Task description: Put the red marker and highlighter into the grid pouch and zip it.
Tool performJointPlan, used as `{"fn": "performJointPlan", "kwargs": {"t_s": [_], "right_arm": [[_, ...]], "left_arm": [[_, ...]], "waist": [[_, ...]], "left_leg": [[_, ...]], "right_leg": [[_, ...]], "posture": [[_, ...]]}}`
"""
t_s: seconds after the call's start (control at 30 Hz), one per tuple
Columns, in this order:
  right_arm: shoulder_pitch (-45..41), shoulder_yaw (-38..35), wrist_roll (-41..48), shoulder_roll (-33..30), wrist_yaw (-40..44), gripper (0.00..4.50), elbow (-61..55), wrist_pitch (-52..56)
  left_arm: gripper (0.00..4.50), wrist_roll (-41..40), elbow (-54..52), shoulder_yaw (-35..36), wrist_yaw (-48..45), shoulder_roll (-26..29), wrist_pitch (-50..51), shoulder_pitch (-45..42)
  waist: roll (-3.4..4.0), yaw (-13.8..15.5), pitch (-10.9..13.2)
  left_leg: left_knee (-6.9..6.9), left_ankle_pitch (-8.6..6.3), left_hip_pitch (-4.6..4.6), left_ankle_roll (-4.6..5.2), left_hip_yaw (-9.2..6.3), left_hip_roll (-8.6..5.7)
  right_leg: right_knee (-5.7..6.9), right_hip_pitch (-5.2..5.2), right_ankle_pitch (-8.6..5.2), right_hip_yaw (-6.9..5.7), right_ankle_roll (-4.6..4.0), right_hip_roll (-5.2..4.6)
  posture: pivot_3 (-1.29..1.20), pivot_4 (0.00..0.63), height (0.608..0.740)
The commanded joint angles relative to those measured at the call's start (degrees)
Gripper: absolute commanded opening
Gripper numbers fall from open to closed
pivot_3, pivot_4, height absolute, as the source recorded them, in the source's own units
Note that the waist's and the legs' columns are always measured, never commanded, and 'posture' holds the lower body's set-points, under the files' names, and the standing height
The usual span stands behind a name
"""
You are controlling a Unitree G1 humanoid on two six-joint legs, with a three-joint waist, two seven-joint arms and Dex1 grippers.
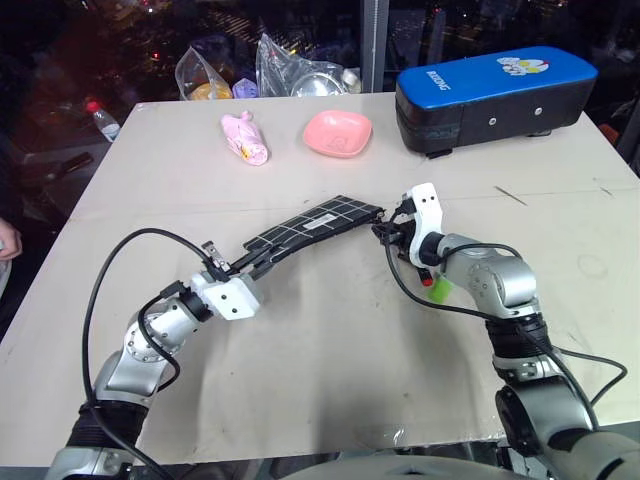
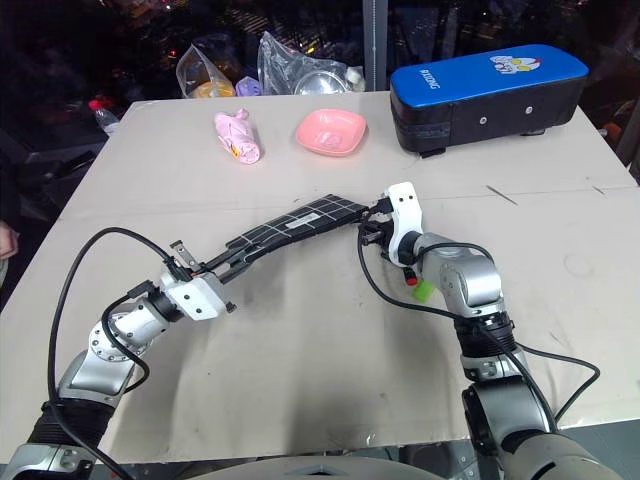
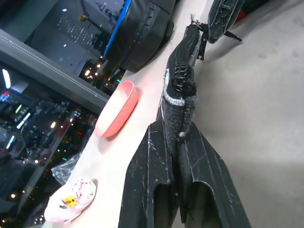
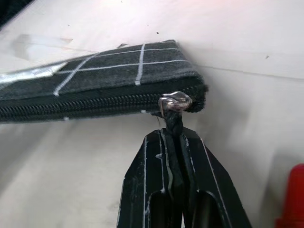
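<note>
The grid pouch (image 1: 315, 222), black with white lines, stretches across the middle of the table between my two grippers. My left gripper (image 1: 258, 260) is shut on the pouch's near left end (image 3: 180, 95). My right gripper (image 1: 384, 230) is shut on the black zipper pull (image 4: 173, 124) at the pouch's far right corner, where the metal slider (image 4: 175, 101) sits. The zipper teeth along that edge look closed. A red tip (image 1: 428, 283) and a green piece (image 1: 441, 292) lie on the table under my right forearm, mostly hidden. Whether they are the red marker and the highlighter, I cannot tell.
A big black case with a blue top (image 1: 495, 95) stands at the back right. A pink dish (image 1: 338, 133) and a pink crumpled object (image 1: 246, 138) lie behind the pouch. Clear plastic bags (image 1: 300, 70) sit at the far edge. A person's hand (image 1: 8, 240) shows at the left.
</note>
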Motion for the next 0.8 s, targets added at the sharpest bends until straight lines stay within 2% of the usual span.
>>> {"fn": "performJointPlan", "kwargs": {"t_s": [0.03, 0.23, 0.8], "right_arm": [[-1.77, 4.48, -2.89, -3.38, 4.46, 0.04, -5.16, -3.76], [-4.57, 11.22, -4.22, -9.13, 13.54, 0.04, -10.19, -4.29], [-6.6, 14.58, -2.85, -13.35, 24.96, 0.04, -17.73, -2.45]], "left_arm": [[0.0, -3.36, -3.9, -1.54, -1.99, -0.98, 2.97, 0.24], [0.0, -7.46, -9.57, -5.54, -6.19, -4.21, 11.35, 0.91], [0.0, -5.62, -10.26, -4.48, -2.63, -9.4, 16.03, 0.08]], "waist": [[0.0, -0.02, 0.0], [0.0, -0.17, 0.0], [-0.02, 0.14, 0.0]], "left_leg": [[0.0, 0.0, 0.0, 0.0, 0.0, 0.0], [0.0, 0.0, 0.0, 0.0, -0.01, 0.03], [0.01, 0.0, -0.01, 0.0, -0.03, 0.03]], "right_leg": [[0.0, 0.0, 0.0, 0.0, 0.0, 0.0], [0.0, 0.0, 0.0, -0.02, 0.0, 0.0], [-0.04, 0.03, 0.0, -0.04, 0.0, -0.03]], "posture": [[0.0, 0.15, 0.734], [0.0, 0.15, 0.734], [0.0, 0.15, 0.734]]}}
